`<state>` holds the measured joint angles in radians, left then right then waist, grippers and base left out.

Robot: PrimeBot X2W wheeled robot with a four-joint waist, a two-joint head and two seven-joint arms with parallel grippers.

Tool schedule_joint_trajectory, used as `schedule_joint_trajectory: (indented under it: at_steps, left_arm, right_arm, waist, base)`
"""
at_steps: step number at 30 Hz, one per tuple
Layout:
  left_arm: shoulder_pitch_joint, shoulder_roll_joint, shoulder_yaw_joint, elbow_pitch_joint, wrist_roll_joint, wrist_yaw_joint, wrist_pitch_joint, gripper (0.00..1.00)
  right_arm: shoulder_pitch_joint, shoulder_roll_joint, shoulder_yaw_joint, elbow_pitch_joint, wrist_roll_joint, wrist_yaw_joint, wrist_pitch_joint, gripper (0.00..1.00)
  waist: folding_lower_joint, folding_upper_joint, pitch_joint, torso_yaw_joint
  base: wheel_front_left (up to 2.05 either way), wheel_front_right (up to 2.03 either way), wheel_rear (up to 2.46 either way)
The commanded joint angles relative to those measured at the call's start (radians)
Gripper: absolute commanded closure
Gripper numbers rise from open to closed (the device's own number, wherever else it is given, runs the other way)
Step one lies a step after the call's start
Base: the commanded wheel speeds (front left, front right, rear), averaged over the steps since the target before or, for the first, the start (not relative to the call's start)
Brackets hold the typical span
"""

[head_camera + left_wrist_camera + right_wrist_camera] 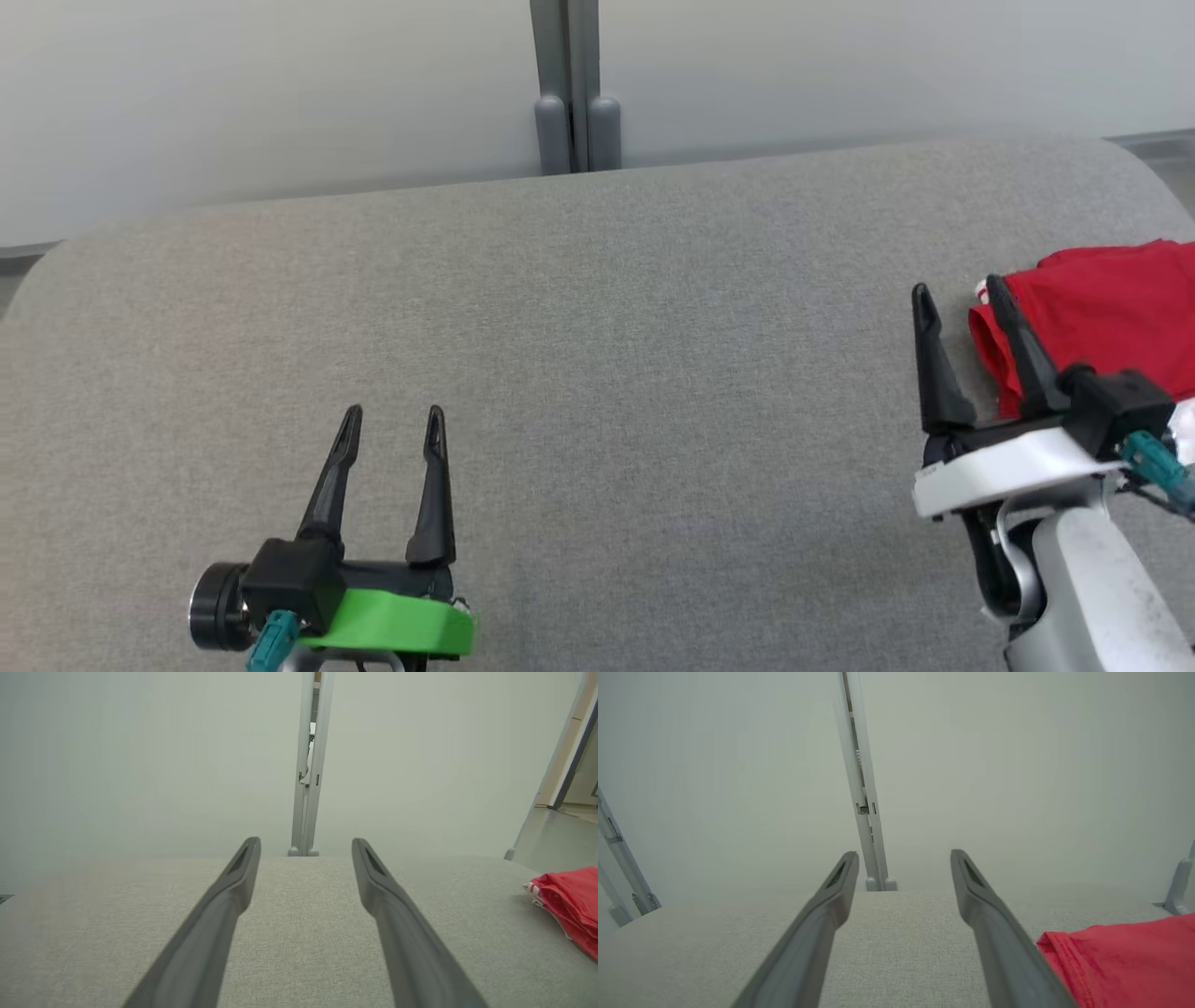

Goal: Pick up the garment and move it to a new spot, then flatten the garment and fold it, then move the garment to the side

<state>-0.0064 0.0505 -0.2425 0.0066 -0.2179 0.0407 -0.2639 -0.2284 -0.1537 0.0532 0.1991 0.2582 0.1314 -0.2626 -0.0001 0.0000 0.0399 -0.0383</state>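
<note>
- The garment [1102, 299], red and folded in layers, lies at the far right of the table [597, 373], and the head view cuts part of it off, so how close it sits to the table's right edge cannot be told
- Right claw [959, 285]: spread and empty, just left of the garment; the right wrist view has the cloth beside the outer finger, not in the gap
- Left claw [394, 411]: spread and empty too, over bare table well apart from the garment
- Risk: if the right claw shuts where it stands, it probably catches nothing, since no cloth lies between the fingers
- Risk: moving right to reach the cloth, the outer finger could push the stack instead of straddling it, and a shove that way may send it off the table
- Risk: a shallow pinch may take only the top layer, so the rest would unfold, drag and land crumpled at the new spot, making the flattening harder
- Risk: a deep plunge might drive the fingertips into the table's woven cover, snagging it or pinching it along with the cloth
- Risk: lifted by one claw alone, the garment would hang as a rope; the left claw is too far off to share the load unless it first crosses the table, and then the two arms could crowd each other
</note>
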Motion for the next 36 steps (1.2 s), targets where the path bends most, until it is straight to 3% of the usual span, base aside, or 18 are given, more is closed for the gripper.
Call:
schedule_joint_trajectory:
  at_steps: [1, 9, 21, 31, 36]
  left_arm:
    - [0.02, 0.001, 0.007, 0.012, 0.009, -0.002, 0.0, 0.0]
    - [0.063, 0.001, 0.015, 0.042, 0.001, 0.005, 0.0, 0.0]
    - [0.05, 0.001, 0.023, 0.034, 0.012, 0.021, 0.0, 0.0]
    - [0.075, 0.001, 0.032, 0.009, -0.029, -0.016, 0.0, 0.0]
    - [0.087, 0.001, 0.03, 0.018, -0.051, -0.061, 0.0, 0.0]
  right_arm:
    - [0.038, 0.019, 0.003, -0.018, 0.015, -0.002, -0.002, 0.0]
    - [0.163, 0.075, 0.014, -0.074, 0.028, -0.002, -0.002, 0.0]
    - [0.169, 0.091, 0.037, -0.078, 0.007, -0.002, -0.002, 0.0]
    - [0.167, 0.094, 0.042, -0.067, 0.005, -0.002, -0.003, 0.0]
    - [0.164, 0.095, 0.041, -0.066, 0.009, -0.002, -0.003, 0.0]
  waist:
    - [0.0001, 0.0, -0.038, 0.034]
    - [0.0001, 0.0, -0.054, 0.046]
    - [0.0001, 0.0, -0.055, 0.04]
    - [0.0001, 0.0, -0.055, 0.034]
    - [0.0001, 0.0, -0.056, 0.033]
  base:
    - [0.0, 0.0, 0.0]
    - [0.0, 0.0, 0.0]
    - [0.0, 0.0, 0.0]
    - [0.0, 0.0, 0.0]
    - [0.0, 0.0, 0.0]
